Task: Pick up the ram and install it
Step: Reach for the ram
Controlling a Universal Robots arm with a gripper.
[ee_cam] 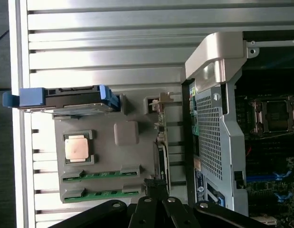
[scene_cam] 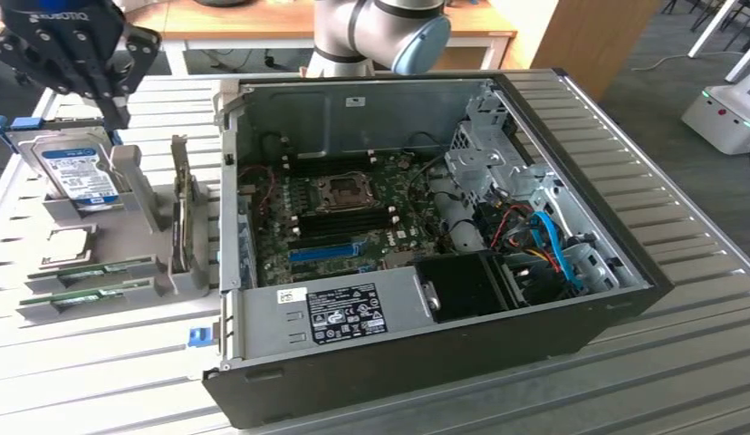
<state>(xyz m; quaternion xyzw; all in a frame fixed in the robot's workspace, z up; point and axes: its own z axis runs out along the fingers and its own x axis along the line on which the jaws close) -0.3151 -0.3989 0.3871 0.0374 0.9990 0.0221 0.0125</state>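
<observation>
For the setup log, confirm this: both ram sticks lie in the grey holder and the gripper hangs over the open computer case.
One thing is wrong: the exterior view shows the gripper hanging over the grey holder, beside the computer case, not over it. Both ram sticks do lie in the holder.

2 ram sticks (ee_cam: 101, 175) in gray holder (ee_cam: 137, 156); closed gripper (ee_cam: 154, 184) beside.

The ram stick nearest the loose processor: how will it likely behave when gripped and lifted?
Probably stiff and light: the ram stick is a thin green board. Likely awkward to grip, lying low in the grey holder. Flat, so unlikely to roll.
</observation>
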